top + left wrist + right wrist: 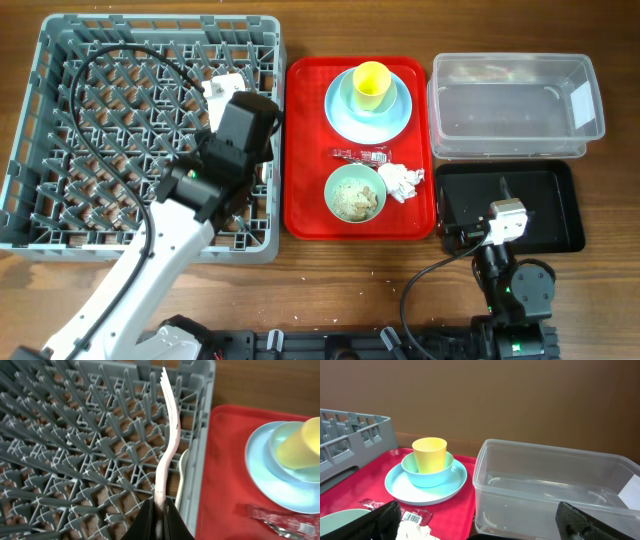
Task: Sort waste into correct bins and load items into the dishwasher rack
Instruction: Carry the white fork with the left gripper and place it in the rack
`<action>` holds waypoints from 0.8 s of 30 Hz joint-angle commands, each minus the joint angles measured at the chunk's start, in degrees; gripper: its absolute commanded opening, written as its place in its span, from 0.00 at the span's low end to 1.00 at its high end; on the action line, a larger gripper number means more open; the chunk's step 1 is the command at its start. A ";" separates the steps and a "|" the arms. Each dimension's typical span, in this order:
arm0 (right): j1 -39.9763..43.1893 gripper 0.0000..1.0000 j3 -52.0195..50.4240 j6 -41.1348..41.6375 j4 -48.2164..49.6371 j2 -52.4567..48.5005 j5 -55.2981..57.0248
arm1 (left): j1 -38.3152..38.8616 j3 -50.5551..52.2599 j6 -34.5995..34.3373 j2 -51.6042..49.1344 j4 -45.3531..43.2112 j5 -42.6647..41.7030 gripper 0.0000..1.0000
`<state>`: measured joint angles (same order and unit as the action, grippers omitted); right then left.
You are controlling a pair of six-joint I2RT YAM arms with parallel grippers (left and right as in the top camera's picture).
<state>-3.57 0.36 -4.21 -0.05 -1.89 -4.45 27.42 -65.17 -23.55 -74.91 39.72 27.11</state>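
The left claw (159, 512) is clenched on the handle end of the white fork (167, 445). The tines point away from the wrist camera, over the grey rack (60, 130) and close to the rack's 3 o'clock wall. A second whitish piece lies just beside the fork's neck (I cannot tell what it is). In the overhead view the rack fills the bench (330, 280) toward 9 o'clock, with the left arm reaching across it.

The red tray (305, 200) sits at the centre, just beside the rack. At its 12 o'clock end the light blue plate (340, 115) carries the pale blue bowl (427, 477), and the yellow cup (371, 85) stands upright inside that bowl. Below them lies the red wrapper (362, 155). Toward 6 o'clock stands the pale green bowl (337, 180), holding the rice scraps (357, 200). The crumpled napkin (402, 181) touches its 3 o'clock side.

The clear tub (510, 100) stands at 2 o'clock on the bench, with its white label (580, 100) on the 3 o'clock end. The black tray (540, 210) lies just below it at 4 o'clock.

The right claw (476, 519) is released and holds nothing, its fingers spread wide. It hangs above the black tray's 9 o'clock side, facing the tub and the plate.
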 commanded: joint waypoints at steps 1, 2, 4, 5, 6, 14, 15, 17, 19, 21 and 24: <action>-0.11 1.00 -0.07 -0.26 0.13 0.22 0.57 | -3.98 0.24 4.31 -3.96 -0.24 -8.44 0.04; -0.11 1.00 -0.07 -0.28 0.13 0.22 0.57 | -4.94 0.24 4.33 -5.27 -0.22 -8.96 0.04; -0.11 1.00 -0.07 -0.26 0.13 0.22 0.57 | -6.54 0.24 4.33 -7.96 -0.20 -9.38 0.04; -0.11 1.00 -0.07 -0.28 0.13 0.22 0.57 | -7.17 0.24 4.37 -9.18 -0.28 -9.35 0.04; -0.11 1.00 -0.07 -0.28 0.13 0.22 0.57 | -7.72 0.24 5.51 -10.43 -0.46 -9.73 0.04; -0.11 1.00 -0.07 -0.28 0.13 0.22 0.57 | -7.93 0.24 9.88 -16.94 -1.14 -16.17 0.05; -0.11 1.00 -0.07 -0.28 0.13 0.22 0.57 | -7.93 0.26 9.88 -17.00 -1.09 -16.17 0.12; -0.11 1.00 -0.07 -0.24 0.13 0.22 0.57 | -7.93 0.24 9.88 -17.00 -1.14 -16.17 0.32; -0.11 1.00 -0.07 -0.26 0.13 0.22 0.57 | -7.93 0.24 9.88 -16.98 -1.20 -16.15 0.40; -0.11 1.00 -0.07 -0.28 0.13 0.22 0.57 | -7.93 0.22 9.88 -16.90 -1.64 -15.28 0.40; -0.11 1.00 -0.07 -0.28 0.13 0.22 0.57 | -7.93 -0.09 9.88 -15.78 -1.60 -14.67 0.29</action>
<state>-3.57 0.36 -4.21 -0.05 -1.87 -4.45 19.75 -65.17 -14.17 -91.31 38.37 11.60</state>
